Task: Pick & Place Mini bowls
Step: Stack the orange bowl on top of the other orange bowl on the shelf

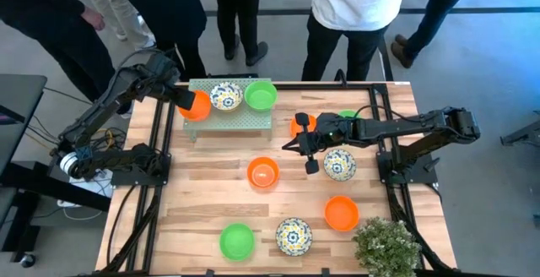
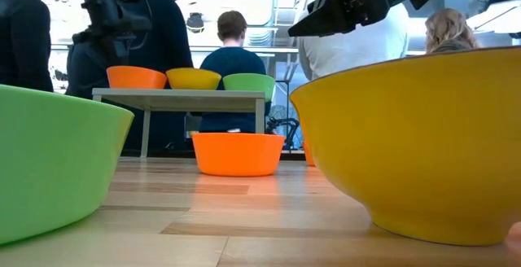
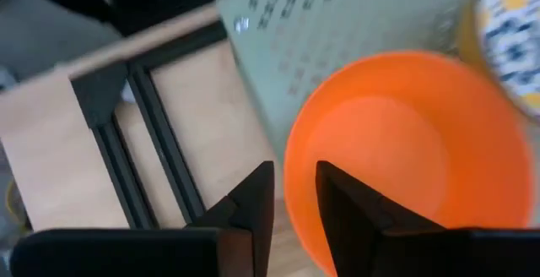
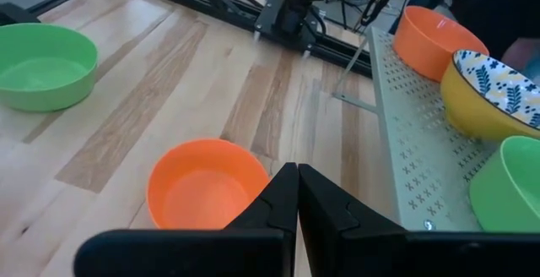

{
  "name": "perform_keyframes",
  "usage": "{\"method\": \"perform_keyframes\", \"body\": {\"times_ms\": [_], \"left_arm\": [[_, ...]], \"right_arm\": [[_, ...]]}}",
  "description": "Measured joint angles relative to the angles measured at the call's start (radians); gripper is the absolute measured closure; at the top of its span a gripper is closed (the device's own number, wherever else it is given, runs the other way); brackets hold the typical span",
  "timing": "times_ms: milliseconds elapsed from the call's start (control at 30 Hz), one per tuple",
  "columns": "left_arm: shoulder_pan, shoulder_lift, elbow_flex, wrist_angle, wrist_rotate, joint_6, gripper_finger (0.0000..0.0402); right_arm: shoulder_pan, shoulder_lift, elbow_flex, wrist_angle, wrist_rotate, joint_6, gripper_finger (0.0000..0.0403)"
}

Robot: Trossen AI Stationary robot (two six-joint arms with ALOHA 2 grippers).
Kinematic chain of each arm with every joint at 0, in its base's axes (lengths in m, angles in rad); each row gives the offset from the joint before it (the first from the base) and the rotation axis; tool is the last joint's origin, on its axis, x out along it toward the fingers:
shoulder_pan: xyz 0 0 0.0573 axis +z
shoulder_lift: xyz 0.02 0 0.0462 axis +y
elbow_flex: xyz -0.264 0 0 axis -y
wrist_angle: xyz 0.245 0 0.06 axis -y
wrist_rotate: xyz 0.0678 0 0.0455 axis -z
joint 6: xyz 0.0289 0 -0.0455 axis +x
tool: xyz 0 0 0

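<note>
Mini bowls lie scattered over the table; three sit on the raised shelf. You reach for the orange bowl at the shelf's end, left gripper still open around its thin rim. It looks light, rigid and slick. The right gripper hovers clenched, holding nothing.

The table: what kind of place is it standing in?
Probably a lab or demo space: the table carries two fixed arms, mini bowls lie set out, and people stand watching.
</note>
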Motion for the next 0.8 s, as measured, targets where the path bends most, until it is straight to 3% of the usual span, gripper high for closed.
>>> {"method": "perform_keyframes", "body": {"times_ms": [233,367,567,800], "left_arm": [[-0.062,-0.137,0.061,0.015,0.001,0.087,0.032],[-0.155,-0.235,0.059,0.103,0.069,0.11,0.0342],[-0.403,-0.288,0.059,0.232,0.135,0.095,0.0392],[-0.739,-0.234,-0.024,0.346,0.115,0.073,0.0396]], "right_arm": [[0.0,0.0,0.0,0.034,0.0,0.0,0.0398],[0.0,0.0,0.0,0.092,0.0,0.0,0.0398],[-0.003,0.0,0.0,0.15,0.0,0.001,0.0398],[-0.002,0.0,0.0,0.187,0.0,0.001,0.0398]]}}
